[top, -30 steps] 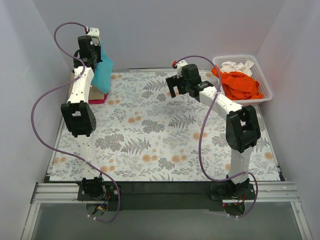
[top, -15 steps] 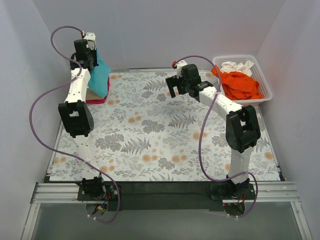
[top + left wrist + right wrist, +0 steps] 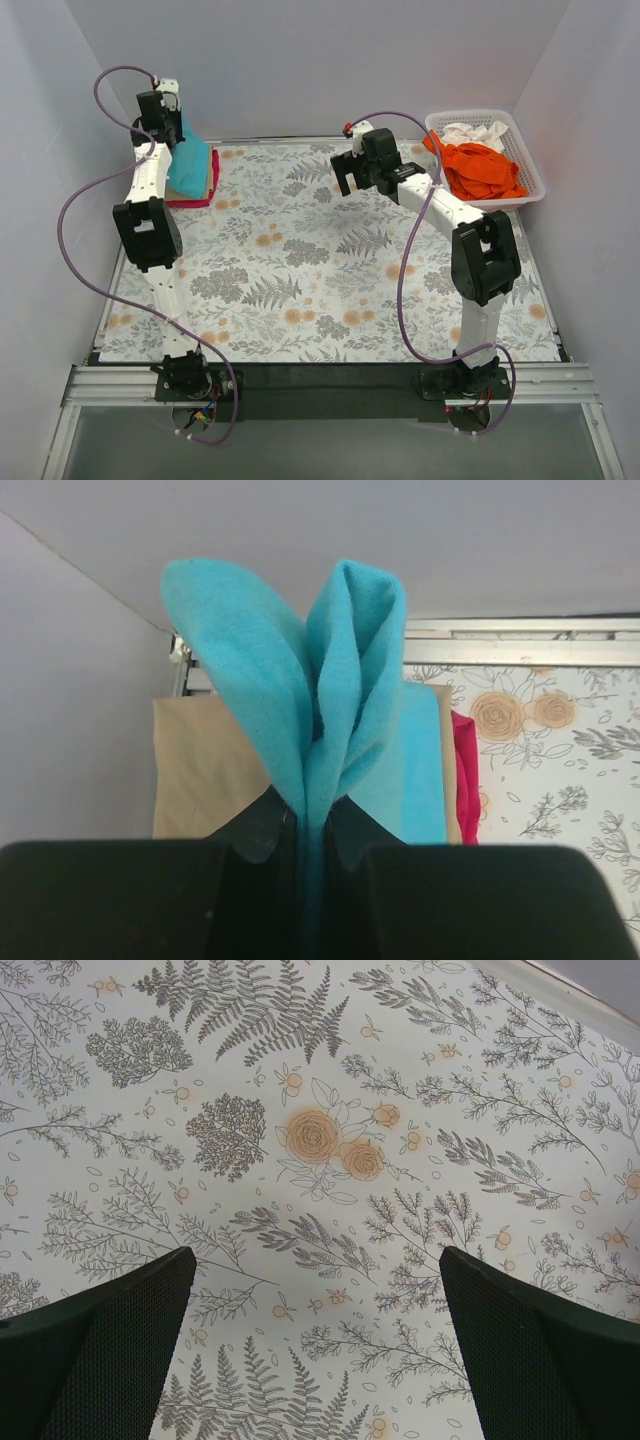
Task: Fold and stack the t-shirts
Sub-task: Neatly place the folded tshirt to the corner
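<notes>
My left gripper (image 3: 172,118) is shut on the turquoise t-shirt (image 3: 190,165) at the far left corner; the cloth bunches up from between its fingers (image 3: 262,825) in the left wrist view (image 3: 340,670). The shirt hangs down onto a stack there: a tan shirt (image 3: 200,770) with a magenta-red shirt (image 3: 212,180) under it. My right gripper (image 3: 348,175) is open and empty, held over the floral cloth at the far middle (image 3: 315,1290). An orange shirt (image 3: 480,168) and a white shirt (image 3: 472,132) lie in the basket.
The white lattice basket (image 3: 530,165) stands at the far right corner. The grey-and-orange floral table cloth (image 3: 320,270) covers the table. White walls close in on the left, back and right. Purple cables loop above both arms.
My left gripper has moved left and a little to the front, lowering the turquoise shirt so it lies over the stack. The right arm has not moved.
</notes>
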Controlling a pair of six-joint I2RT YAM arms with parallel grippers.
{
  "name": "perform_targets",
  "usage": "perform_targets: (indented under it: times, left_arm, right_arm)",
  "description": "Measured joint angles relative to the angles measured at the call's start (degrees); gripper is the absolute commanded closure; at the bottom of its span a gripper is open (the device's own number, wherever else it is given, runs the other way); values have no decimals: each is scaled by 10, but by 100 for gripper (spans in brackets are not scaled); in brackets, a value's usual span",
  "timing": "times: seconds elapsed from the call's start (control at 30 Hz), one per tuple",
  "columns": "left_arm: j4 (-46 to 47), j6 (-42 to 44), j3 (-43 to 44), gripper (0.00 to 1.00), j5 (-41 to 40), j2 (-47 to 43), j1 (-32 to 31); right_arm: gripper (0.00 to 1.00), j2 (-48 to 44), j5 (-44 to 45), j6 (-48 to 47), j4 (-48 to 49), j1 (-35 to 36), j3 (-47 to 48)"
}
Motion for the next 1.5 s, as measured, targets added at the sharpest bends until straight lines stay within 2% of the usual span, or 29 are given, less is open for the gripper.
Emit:
perform_targets:
  times: [0.27, 0.37, 0.53, 0.73, 0.87, 0.97, 1.1, 1.27, 1.5]
  left_arm:
    - [28, 13, 3, 99, 5, 67, 21]
    - [40, 24, 3, 96, 3, 86, 29]
    - [60, 37, 4, 61, -7, 90, 40]
    - [65, 36, 13, 50, -12, 90, 53]
    - [50, 32, 29, 34, -5, 86, 64]
    - [42, 16, 31, 27, 14, 71, 82]
    - [33, -20, 31, 26, 57, 47, 118]
    - [28, -48, -5, 34, 121, -5, 158]
    - [3, -69, -50, 41, 152, -29, 153]
  right_arm:
    - [2, 0, 0, 0, 0, 3, 0]
    - [2, 0, 0, 0, 0, 3, 0]
    - [2, 0, -3, 0, 0, 5, 0]
    - [2, 0, -7, 0, 0, 7, 0]
    - [2, 0, -11, -2, -1, 8, 0]
    - [2, 0, -14, -3, -4, 8, 0]
    - [2, 0, -22, -4, -5, 9, 0]
    - [2, 0, -47, -9, -5, 9, -1]
    - [2, 0, -71, -15, -11, 9, -33]
